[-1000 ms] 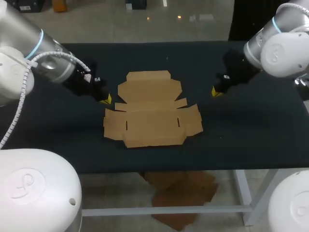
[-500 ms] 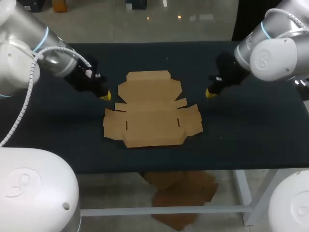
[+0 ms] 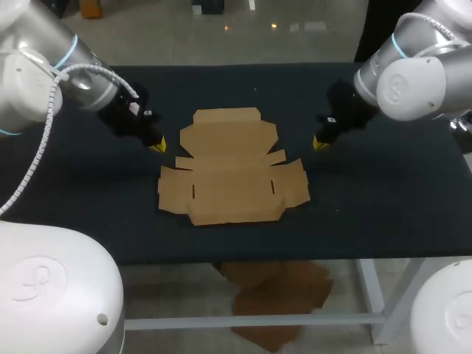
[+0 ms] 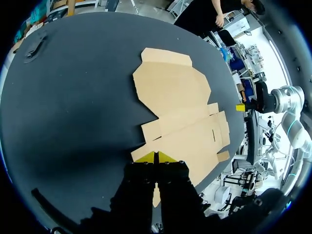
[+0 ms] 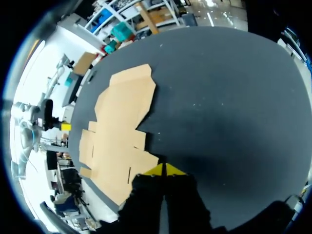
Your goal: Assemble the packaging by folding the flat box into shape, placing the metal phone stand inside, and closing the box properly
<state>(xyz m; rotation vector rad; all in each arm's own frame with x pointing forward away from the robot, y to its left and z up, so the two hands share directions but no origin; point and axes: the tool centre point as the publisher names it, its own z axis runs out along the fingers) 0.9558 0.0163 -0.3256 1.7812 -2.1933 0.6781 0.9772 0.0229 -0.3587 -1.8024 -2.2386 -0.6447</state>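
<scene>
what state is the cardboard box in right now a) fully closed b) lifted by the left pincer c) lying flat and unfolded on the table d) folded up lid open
c: the cardboard box lies flat on the table, flaps spread, with the left pincer and right pincer off to its sides.

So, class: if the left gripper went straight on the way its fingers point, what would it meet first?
Probably the flat box, near its side flaps: in the left wrist view the shut left gripper points at the cardboard's edge. Depth is unclear, so it might touch the table just beside it.
</scene>
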